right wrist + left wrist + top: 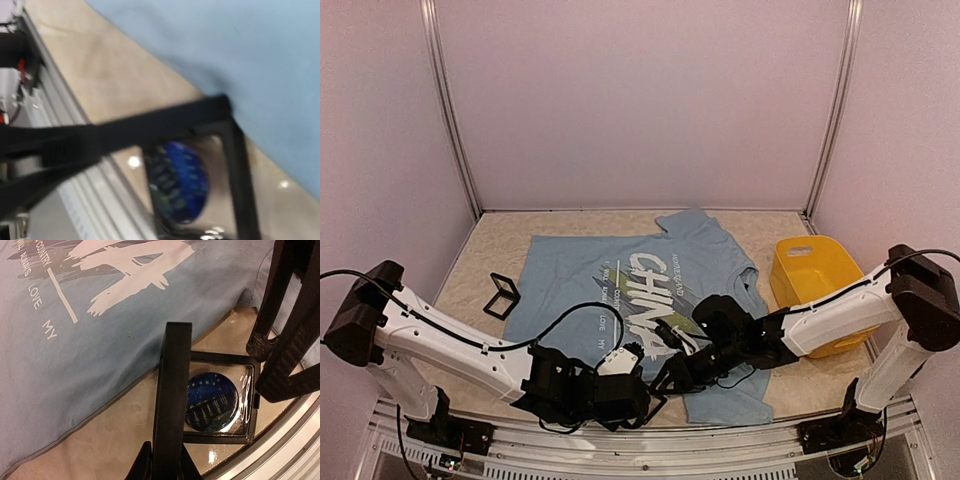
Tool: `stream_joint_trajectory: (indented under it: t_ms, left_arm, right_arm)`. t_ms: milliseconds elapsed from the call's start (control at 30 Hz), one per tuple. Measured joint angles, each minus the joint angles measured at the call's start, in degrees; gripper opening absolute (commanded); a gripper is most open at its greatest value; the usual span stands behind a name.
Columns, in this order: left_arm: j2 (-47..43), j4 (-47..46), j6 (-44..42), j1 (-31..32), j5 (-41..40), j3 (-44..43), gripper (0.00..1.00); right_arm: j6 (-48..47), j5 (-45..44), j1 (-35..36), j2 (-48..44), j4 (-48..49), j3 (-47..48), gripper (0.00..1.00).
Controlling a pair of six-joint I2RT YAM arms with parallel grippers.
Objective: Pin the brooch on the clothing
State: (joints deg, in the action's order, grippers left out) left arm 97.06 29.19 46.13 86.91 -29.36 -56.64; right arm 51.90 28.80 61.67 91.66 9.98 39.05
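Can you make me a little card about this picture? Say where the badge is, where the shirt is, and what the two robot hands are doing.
Brooch: small round dark blue button badge, inside an open black square display case, not on the shirt
Case: beside the shirt's side edge, lid raised
Clothing: light blue T-shirt with white lettering, spread on the beige table
Left gripper: shut on the raised lid
Right gripper: jaws apart, beside the case's right edge
Also there: yellow plastic bin, second black square frame
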Motion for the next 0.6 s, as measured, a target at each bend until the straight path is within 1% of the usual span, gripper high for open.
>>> stream_joint_trajectory:
  t_ms: [100,300,600]
  left_arm:
    - [-0.02,-1.05,0.07,0.02,0.17,0.87,0.14]
    - [-0.04,-2.58,0.13,0.02,0.42,1.88,0.15]
    - [-0.72,-6.05,-0.31,0.02,0.37,3.52,0.17]
  right_arm:
    - [0.5,1.05,0.0,2.84,-0.81,0.31,0.35]
    - [0.79,2.25,-0.04,5.09,-1.07,1.16,0.33]
    - [1.01,4.52,-0.31,8.37,-0.07,2.93,0.33]
